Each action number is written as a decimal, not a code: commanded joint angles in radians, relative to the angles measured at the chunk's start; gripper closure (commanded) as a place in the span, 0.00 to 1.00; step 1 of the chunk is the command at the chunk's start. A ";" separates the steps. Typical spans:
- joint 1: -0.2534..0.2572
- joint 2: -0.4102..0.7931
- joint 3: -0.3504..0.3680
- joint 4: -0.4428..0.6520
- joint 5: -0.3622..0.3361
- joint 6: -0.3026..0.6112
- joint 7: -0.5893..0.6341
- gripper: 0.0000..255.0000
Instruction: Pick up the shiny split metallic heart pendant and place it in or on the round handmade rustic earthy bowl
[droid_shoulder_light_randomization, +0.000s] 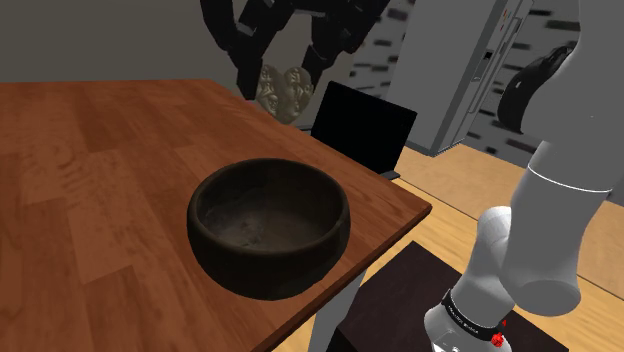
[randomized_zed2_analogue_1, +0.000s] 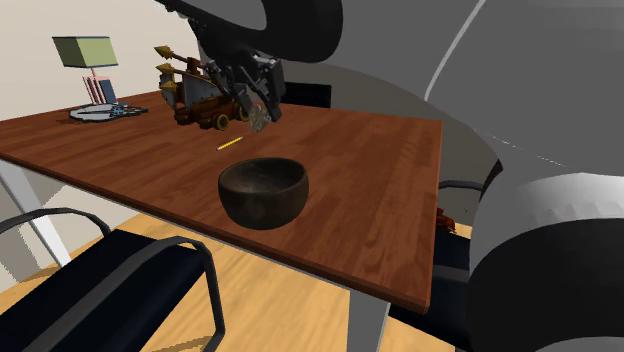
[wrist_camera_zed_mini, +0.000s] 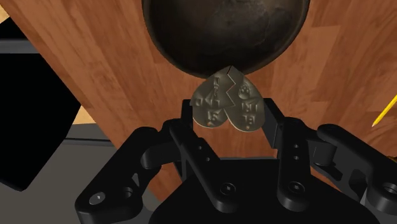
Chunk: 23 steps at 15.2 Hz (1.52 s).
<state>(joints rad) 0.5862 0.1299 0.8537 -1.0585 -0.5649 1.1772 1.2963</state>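
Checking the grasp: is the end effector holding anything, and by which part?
Yes: the end effector clasps the split heart pendant by the sides of its wide lobed end; the pointed tip sticks out free.

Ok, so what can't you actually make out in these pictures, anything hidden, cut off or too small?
Wrist view: marks on the pendant are too small to read.
Wrist view: the bowl is cut off by the top edge; the pendant covers part of its rim.
Second exterior view: the gripper hides part of the brown model behind it.
Shoulder view: the arm runs off the top edge.
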 joint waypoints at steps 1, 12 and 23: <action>-0.030 -0.038 -0.005 -0.066 0.041 0.042 0.006 1.00; -0.110 -0.206 -0.069 -0.380 0.199 0.265 -0.003 1.00; -0.113 -0.227 -0.079 -0.426 0.215 0.298 -0.002 0.00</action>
<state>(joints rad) 0.4735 -0.0967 0.7747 -1.4843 -0.3504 1.4752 1.2939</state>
